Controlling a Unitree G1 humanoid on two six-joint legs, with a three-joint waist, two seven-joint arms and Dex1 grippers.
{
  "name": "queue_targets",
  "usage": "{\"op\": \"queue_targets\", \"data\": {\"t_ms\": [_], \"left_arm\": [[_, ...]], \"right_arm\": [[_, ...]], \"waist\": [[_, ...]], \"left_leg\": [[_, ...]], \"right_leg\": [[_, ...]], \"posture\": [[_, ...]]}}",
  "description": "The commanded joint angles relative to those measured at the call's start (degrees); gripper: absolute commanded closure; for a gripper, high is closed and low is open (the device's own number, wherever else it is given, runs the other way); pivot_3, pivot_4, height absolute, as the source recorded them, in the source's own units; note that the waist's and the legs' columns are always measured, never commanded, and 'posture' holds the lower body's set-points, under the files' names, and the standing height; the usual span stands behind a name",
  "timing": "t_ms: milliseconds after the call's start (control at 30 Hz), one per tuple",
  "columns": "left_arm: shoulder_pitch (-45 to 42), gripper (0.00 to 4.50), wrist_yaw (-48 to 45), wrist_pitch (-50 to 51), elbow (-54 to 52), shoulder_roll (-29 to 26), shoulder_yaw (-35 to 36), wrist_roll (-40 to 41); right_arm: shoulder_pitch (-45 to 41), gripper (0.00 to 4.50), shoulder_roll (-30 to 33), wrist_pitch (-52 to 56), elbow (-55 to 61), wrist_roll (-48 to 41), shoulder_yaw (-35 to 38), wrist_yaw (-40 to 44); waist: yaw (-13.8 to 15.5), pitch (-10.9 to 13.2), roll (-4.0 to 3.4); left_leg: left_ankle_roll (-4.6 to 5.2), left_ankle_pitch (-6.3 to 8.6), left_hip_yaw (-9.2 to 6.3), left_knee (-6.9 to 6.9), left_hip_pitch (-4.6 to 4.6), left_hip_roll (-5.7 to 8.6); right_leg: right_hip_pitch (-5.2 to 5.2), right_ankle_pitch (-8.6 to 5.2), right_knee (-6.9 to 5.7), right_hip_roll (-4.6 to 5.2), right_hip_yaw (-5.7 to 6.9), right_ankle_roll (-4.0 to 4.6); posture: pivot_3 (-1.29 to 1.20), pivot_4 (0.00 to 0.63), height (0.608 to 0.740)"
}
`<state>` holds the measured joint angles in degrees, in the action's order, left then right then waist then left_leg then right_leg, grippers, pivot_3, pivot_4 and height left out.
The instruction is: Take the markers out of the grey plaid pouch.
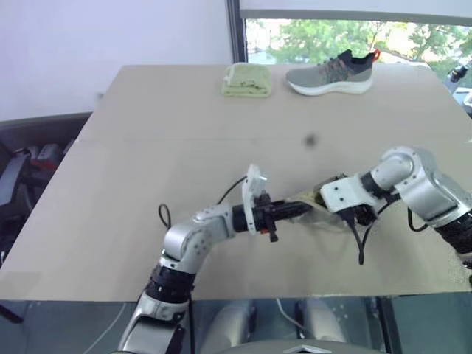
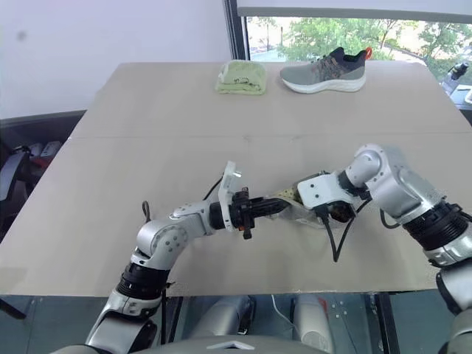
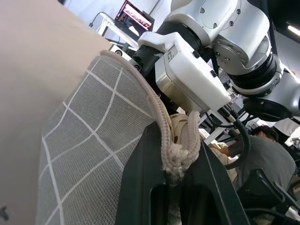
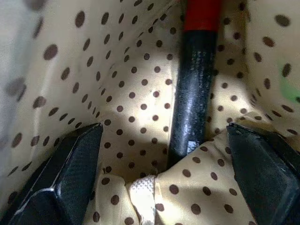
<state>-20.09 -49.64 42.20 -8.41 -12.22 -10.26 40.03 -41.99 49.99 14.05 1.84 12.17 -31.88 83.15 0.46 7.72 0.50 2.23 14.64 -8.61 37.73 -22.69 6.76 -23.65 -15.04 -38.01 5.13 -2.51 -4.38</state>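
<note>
Pouch: the flat grey plaid fabric pouch [image 3: 89, 140] with thin pale lines sits near the front edge of the big tan table [image 1: 147, 147], about halfway along it. It lies between the two grippers. Its long side runs across the table, from the left arm to the right arm.
Inside: tan cloth with dark dots.
Marker: a slim, mostly black marker with a red part [image 4: 192, 93] lies inside the pouch. Its black end points at the right gripper.
Green bit: a blurry pale green spot shows by the pouch wall. I cannot tell what it is.
Left gripper [image 3: 180, 176]: its black fingers are pressed together on the pouch's pale braided edge.
Right gripper [image 4: 164, 159]: it points down into the pouch mouth, fingers spread wide, one on each side of the marker, not touching it.
Writing: none I can read.
Far edge: a folded yellow-green cloth [image 1: 245, 80] and a grey sneaker [image 1: 330, 74] lie side by side.
</note>
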Motion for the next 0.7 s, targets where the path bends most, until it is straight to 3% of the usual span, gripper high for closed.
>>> {"op": "queue_targets", "data": {"t_ms": [33,167,233,700], "left_arm": [[-0.67,4.5,-1.13,-2.37,-2.49,0.5,0.85,0.75],[0.28,4.5,-1.51,-4.15,-3.48,-0.7,-0.32,-1.48],[0.81,4.5,-1.76,-5.96,-3.79,-1.59,-1.28,-3.39],[-0.15,4.5,0.48,-22.49,-0.44,-7.48,-4.92,-21.44]], "right_arm": [[1.91,1.99,-0.83,-3.19,-3.76,4.05,-1.45,-2.7],[2.97,3.64,-1.13,-4.73,-3.4,4.08,0.62,-4.35],[3.63,4.13,-0.65,-5.0,-2.58,3.51,2.01,-4.63],[6.33,4.13,-1.92,11.41,12.72,-10.27,17.47,-8.34]], "waist": [[0.0,-0.01,0.01],[-0.04,-0.1,0.16],[-0.04,-0.1,0.16],[0.34,-0.08,0.16]], "left_leg": [[0.0,0.0,0.0,0.02,0.0,0.0],[0.0,0.0,-0.01,0.04,0.19,0.0],[0.0,0.01,0.02,0.04,0.29,0.0],[0.0,0.01,-0.05,-0.03,0.02,0.0]], "right_leg": [[0.0,0.0,-0.01,0.0,0.0,0.0],[0.17,0.01,-0.01,-0.02,0.0,-0.01],[0.24,0.02,-0.01,-0.02,-0.03,-0.02],[0.06,0.05,0.07,0.02,0.01,-0.01]], "posture": [[0.0,0.15,0.74],[0.0,0.15,0.74],[0.0,0.15,0.74],[0.0,0.15,0.74]]}}
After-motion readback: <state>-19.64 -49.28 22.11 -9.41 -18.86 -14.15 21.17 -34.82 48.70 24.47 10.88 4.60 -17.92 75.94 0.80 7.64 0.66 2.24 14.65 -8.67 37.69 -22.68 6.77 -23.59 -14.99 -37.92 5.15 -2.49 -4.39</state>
